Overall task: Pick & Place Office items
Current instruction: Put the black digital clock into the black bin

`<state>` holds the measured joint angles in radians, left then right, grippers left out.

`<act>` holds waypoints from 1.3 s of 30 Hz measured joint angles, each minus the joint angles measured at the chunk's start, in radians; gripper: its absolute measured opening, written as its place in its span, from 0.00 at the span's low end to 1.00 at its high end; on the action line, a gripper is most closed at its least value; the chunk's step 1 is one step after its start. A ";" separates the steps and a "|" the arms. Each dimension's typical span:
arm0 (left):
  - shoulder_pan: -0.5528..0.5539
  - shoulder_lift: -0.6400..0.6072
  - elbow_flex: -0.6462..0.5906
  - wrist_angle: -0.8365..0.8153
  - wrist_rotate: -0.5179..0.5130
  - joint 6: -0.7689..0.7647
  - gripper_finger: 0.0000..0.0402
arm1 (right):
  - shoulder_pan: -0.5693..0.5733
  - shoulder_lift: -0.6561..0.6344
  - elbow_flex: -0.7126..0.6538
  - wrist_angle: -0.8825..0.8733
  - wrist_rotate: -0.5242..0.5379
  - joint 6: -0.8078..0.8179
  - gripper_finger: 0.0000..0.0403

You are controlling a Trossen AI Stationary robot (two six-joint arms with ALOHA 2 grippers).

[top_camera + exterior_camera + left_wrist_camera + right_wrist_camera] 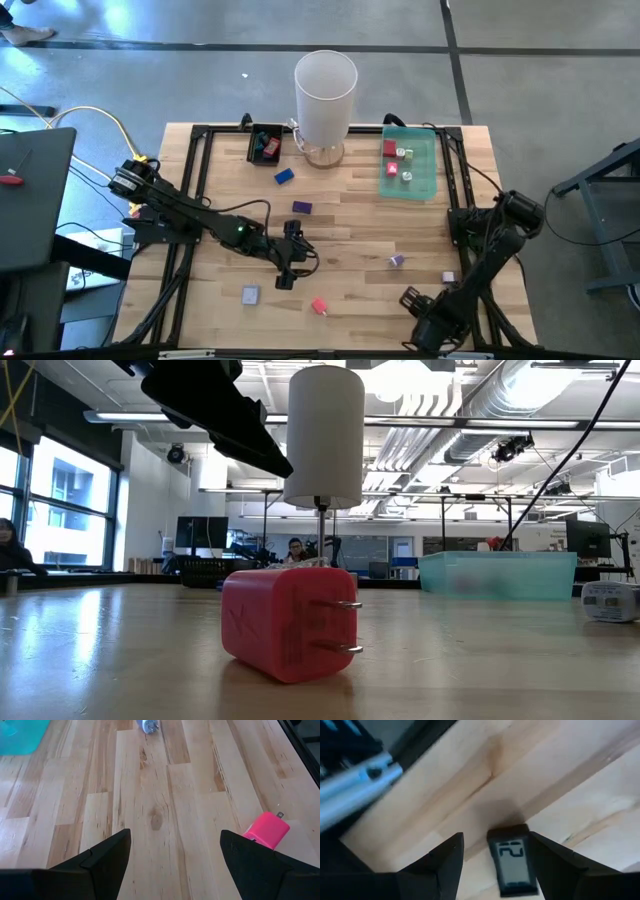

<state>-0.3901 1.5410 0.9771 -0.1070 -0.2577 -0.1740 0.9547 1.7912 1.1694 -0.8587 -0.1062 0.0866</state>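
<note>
Your green tray and black tray each hold a few items. Blue, purple, grey and pink pieces lie loose on the worktop. Left gripper: fingers wide, empty, mid-worktop. Right gripper: fingers partly apart around a small counter, grip unclear.

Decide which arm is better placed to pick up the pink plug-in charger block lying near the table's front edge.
Left. The left gripper hangs open over the table's middle, close to the pink plug-in charger block, which also shows beside its fingers in the left wrist view. The right gripper sits farther off, around a small black display device.
</note>
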 joint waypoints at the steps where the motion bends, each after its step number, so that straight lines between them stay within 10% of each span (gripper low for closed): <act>1: 0.000 0.000 0.000 0.000 0.000 -0.001 0.74 | 0.008 0.000 0.000 -0.003 0.017 -0.023 0.51; 39: 0.000 0.000 0.000 -0.001 0.000 -0.010 0.74 | 0.039 0.000 -0.132 0.077 0.101 -0.222 0.51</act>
<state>-0.3901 1.5410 0.9771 -0.1078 -0.2577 -0.1837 0.9939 1.7912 1.0378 -0.7820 -0.0048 -0.1356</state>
